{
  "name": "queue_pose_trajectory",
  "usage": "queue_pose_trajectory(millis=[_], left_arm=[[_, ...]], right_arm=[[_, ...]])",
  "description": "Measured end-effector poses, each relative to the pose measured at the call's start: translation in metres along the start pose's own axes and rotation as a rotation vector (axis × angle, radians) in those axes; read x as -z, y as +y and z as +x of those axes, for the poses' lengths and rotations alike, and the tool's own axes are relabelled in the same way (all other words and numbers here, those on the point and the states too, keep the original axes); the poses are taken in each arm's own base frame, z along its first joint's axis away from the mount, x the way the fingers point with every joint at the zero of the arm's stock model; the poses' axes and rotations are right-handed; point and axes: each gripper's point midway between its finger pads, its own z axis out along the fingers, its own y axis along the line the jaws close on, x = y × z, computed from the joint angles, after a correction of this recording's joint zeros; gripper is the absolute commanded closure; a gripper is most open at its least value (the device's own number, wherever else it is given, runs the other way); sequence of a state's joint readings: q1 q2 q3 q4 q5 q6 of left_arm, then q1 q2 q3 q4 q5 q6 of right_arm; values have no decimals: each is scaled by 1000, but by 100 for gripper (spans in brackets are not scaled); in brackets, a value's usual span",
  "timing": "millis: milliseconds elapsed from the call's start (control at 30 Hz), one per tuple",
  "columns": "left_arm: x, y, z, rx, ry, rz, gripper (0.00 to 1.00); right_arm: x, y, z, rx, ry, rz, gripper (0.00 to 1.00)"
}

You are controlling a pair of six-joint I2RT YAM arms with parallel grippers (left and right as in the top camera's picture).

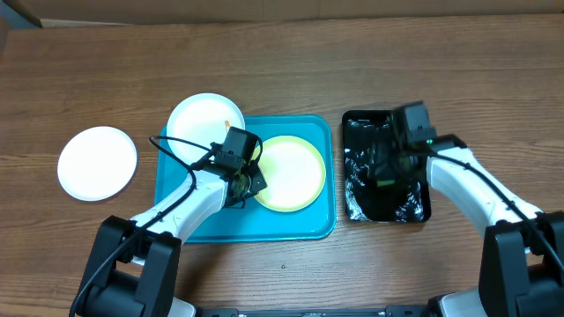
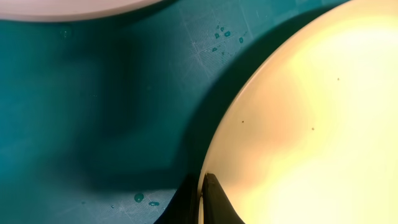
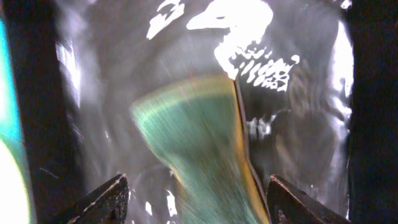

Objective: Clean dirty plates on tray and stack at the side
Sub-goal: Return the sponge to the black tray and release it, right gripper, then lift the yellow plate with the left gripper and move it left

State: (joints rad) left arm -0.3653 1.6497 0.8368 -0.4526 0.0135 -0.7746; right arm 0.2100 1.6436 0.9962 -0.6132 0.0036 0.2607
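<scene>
Far left, one white plate [image 1: 97,163] sits alone on the surface [image 1: 352,62], well clear of the turquoise tray [image 1: 300,224]. My guess is that's the start of the stack. Next over, the second white plate [image 1: 198,123] is in the tray's far-left corner and hangs over the rim a bit.

The left pincer [image 2: 200,182] is down at the left edge of the yellow-green plate [image 1: 295,172], which lies flat in the tray's right half. The wrist view shows its tips pinched onto that rim, probably to steady the plate for wiping. A few water drops [image 2: 222,32] sit on the tray floor nearby.

Over on the right, the black tray [image 1: 357,141] holds the green sponge [image 3: 193,149], which is blurry. The right pincer [image 3: 198,193] hangs over it with fingers spread wide on either side, not gripping it. The tray rim stands between the sponge and the plate.
</scene>
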Motion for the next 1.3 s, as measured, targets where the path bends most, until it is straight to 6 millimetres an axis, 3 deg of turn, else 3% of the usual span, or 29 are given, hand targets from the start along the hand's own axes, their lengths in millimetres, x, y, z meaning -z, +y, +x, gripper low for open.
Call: queue_pose_trajectory(millis=[67, 200, 233, 300, 333, 367, 433, 500, 533, 833, 933, 1133, 1300], left_arm=[[0, 0, 0, 0, 0, 0, 96], [0, 0, 0, 0, 0, 0, 96], [0, 0, 0, 0, 0, 0, 96], [0, 0, 0, 0, 0, 0, 96], [0, 0, 0, 0, 0, 1, 96], [0, 0, 0, 0, 0, 1, 96], [0, 0, 0, 0, 0, 1, 96], [0, 0, 0, 0, 0, 0, 96], [0, 0, 0, 0, 0, 0, 96], [0, 0, 0, -5, 0, 0, 96], [0, 0, 0, -21, 0, 0, 96], [0, 0, 0, -49, 0, 0, 96], [0, 0, 0, -56, 0, 0, 96]], right_arm=[[4, 3, -10, 1, -30, -5, 27], [1, -2, -10, 0, -43, 18, 30], [-3, -3, -10, 2, -49, 21, 42], [-12, -6, -4, 9, -43, 27, 80], [-17, -8, 0, 6, -31, 32, 83], [-22, -9, 4, 6, -17, 36, 82], [-29, -10, 8, -1, 1, 40, 32], [-32, -11, 10, 3, 8, 45, 6], [-32, -11, 11, 3, 12, 46, 1], [-25, -18, 32, 7, 121, 80, 0], [-10, -14, 20, 6, 112, 77, 0], [33, 4, -29, 5, -41, 26, 0], [37, 4, -31, 3, -50, 23, 0]])
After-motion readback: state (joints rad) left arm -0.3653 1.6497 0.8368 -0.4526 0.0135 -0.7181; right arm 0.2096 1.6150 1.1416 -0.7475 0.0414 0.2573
